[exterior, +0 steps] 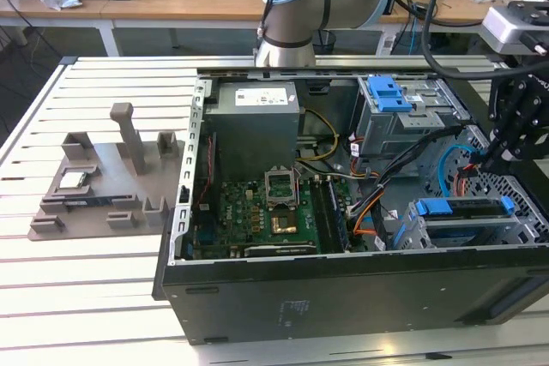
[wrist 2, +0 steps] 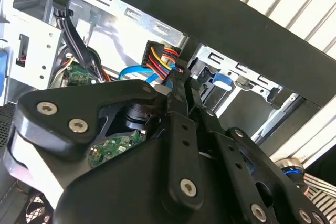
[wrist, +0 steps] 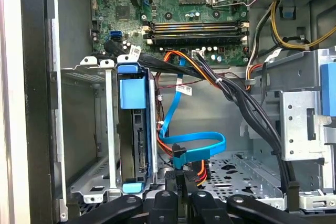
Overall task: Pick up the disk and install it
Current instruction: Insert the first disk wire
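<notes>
Black metal, my claw (wrist: 179, 178) reaches down into the open black computer tower case (exterior: 343, 289), which lies on its side on the white slatted counter (exterior: 86, 297) so that its inside faces up at me. As far as I can judge, the claw is clenched narrow, the two bars drawn almost together, and I can make out nothing of size between them. The tips sit just beside the plug end of the flat blue data cable (wrist: 199, 142) and the bundle of red, yellow and orange power wires (wrist 2: 163, 56); that nearness reads to me as work at the connectors rather than at a carry. Beside these, the disk (wrist: 140, 145), a flat silver hard drive with blue plastic rails, stands on edge inside the silver sheet-metal drive cage (wrist: 84, 129), a blue plastic tab at either end so it slides and locks along the cage's guides. I judge it seated or nearly so, since the rails lie within the cage walls. Beyond the cage, the green motherboard (wrist: 173, 3) covers the case floor, well apart from my claw.
</notes>
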Controlling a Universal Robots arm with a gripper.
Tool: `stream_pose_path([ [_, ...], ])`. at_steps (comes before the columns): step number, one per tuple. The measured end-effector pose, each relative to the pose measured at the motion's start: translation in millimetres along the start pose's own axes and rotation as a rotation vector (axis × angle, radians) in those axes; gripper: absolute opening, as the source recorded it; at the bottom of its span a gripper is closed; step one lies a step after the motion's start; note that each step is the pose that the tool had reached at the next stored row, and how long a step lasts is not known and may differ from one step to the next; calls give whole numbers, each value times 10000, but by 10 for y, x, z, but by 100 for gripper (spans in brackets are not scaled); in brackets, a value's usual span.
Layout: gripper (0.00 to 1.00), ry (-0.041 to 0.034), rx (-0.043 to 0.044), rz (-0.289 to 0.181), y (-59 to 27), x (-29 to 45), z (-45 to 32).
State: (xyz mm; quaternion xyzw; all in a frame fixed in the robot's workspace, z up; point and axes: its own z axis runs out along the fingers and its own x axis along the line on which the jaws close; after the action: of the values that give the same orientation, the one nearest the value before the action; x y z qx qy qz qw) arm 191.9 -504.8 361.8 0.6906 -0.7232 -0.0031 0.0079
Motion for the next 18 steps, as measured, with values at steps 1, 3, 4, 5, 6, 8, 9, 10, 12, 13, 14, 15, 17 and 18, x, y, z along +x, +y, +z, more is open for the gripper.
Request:
stream_pose_path([
  [1,17,3,0,-1,0,22,-1],
  [3,17,3,0,0,6,114,3],
  [4,17,3,0,-1,13,144,5],
  [5,17,4,0,-1,21,171,7],
  [6,17,4,0,0,30,205,10],
  [8,17,-1,-1,-4,59,248,30],
  [9,17,2,0,-10,75,254,42],
  [10,17,5,1,-21,92,257,55],
  [12,17,4,1,-39,125,258,113],
  [13,17,6,1,-41,125,258,118],
  [14,17,6,1,-41,124,260,124],
  [15,17,7,1,-41,124,266,127],
  [17,17,17,1,-40,124,282,132],
  [18,17,23,1,-41,124,289,135],
])
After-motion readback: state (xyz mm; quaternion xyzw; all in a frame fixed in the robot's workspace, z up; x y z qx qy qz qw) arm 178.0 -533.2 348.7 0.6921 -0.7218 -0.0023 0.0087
